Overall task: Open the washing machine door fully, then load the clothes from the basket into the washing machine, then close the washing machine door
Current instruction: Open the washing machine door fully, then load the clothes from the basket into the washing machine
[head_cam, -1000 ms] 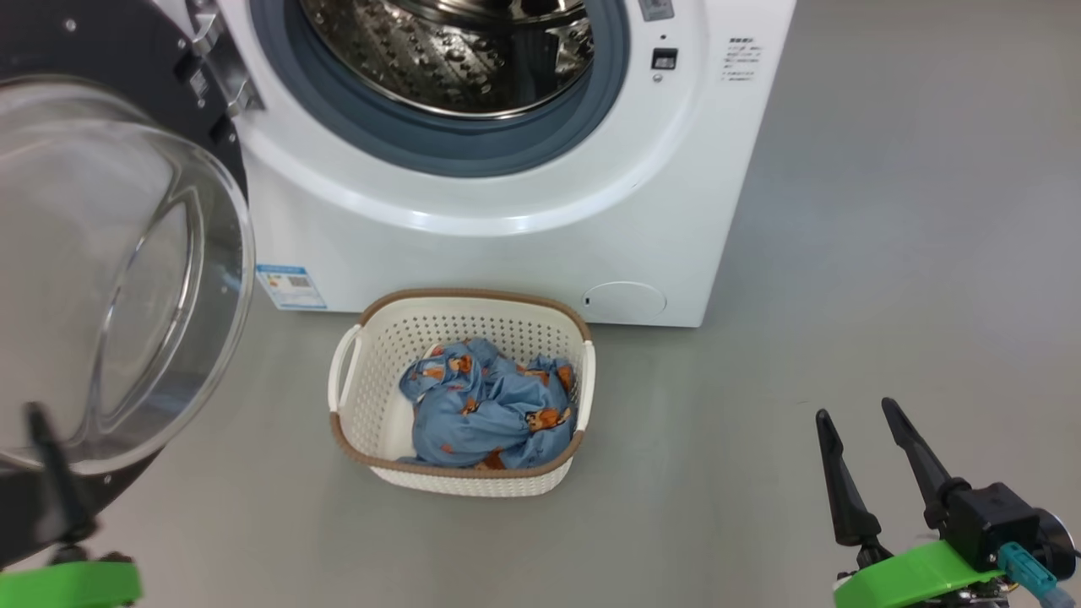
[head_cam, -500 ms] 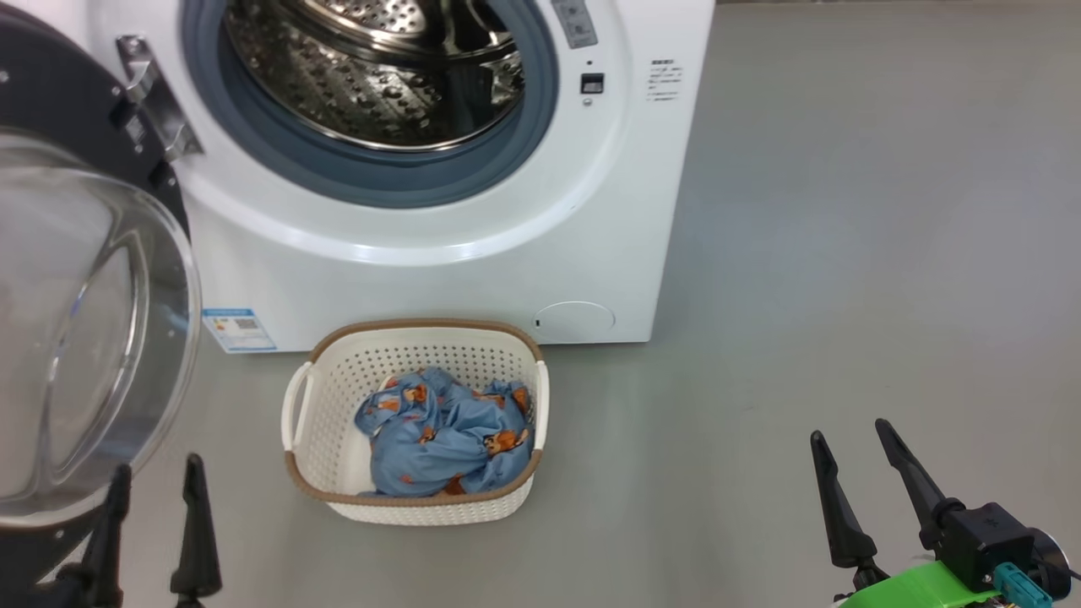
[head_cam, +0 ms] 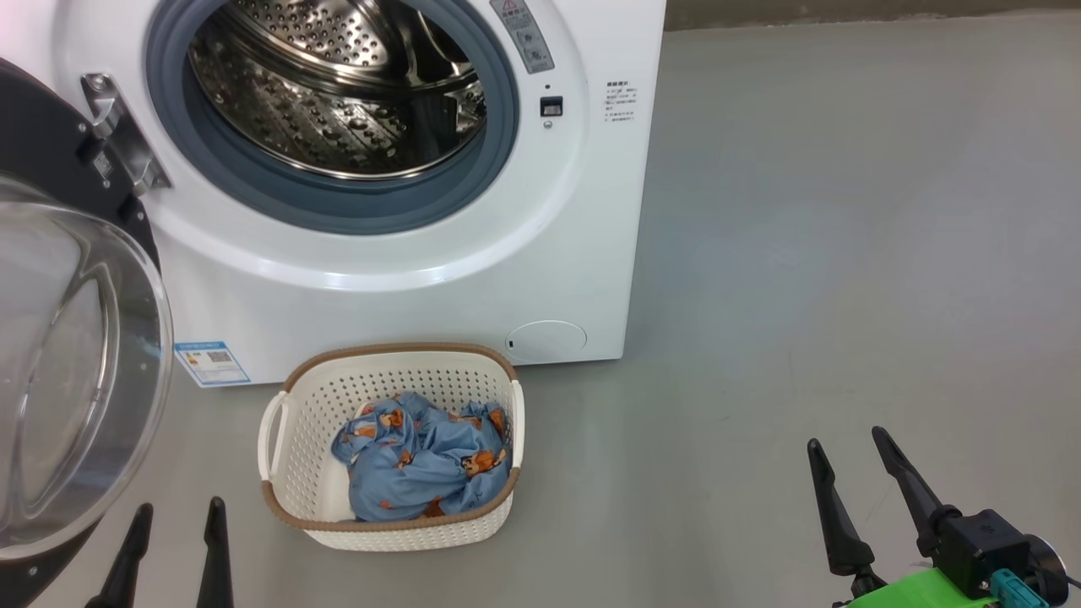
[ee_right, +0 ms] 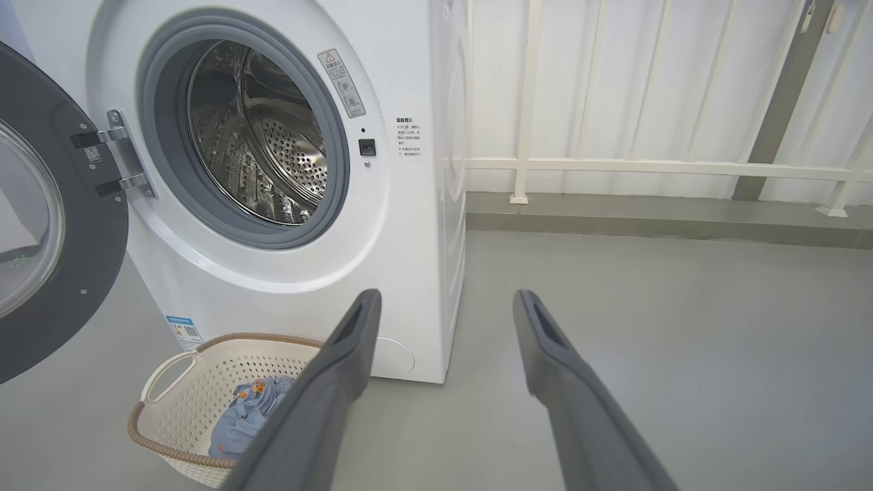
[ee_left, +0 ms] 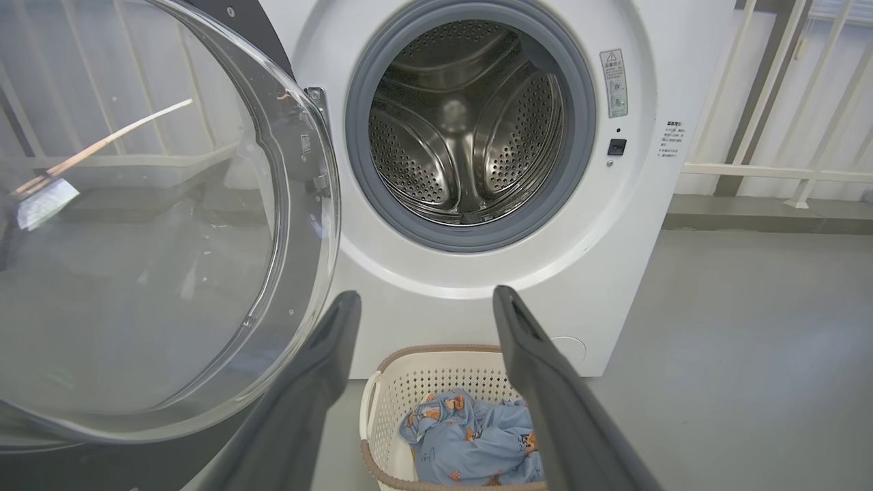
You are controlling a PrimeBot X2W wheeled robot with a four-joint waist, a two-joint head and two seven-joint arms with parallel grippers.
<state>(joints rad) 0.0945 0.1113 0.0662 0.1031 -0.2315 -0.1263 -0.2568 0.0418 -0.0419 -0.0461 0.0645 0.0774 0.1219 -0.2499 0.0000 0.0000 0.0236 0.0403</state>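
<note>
The white washing machine (head_cam: 405, 279) stands with its steel drum (ee_left: 464, 123) exposed. Its door (head_cam: 67, 371), black-rimmed with a bulging glass bowl, hangs swung out wide on the left. On the floor in front sits the cream basket (head_cam: 397, 348), and the blue bear-print clothes (head_cam: 418, 460) lie bunched inside it. My left gripper (head_cam: 179, 505) is open and empty, low beside the door's lower edge and left of the basket. In the left wrist view the left gripper (ee_left: 426, 293) points at the machine front above the basket (ee_left: 423, 351). My right gripper (head_cam: 846, 437) is open and empty, far right of the basket.
Bare grey floor (head_cam: 844, 211) stretches to the right of the machine. A white railing (ee_right: 655, 166) and a low grey kerb (ee_right: 668, 221) run along the back wall. The open door (ee_right: 82, 252) takes up the space left of the basket (ee_right: 259, 337).
My left gripper has opened and come away from the door's edge; both its fingers now show apart below the door. The head camera has shifted, sliding the scene left and down. The right gripper is unchanged.
</note>
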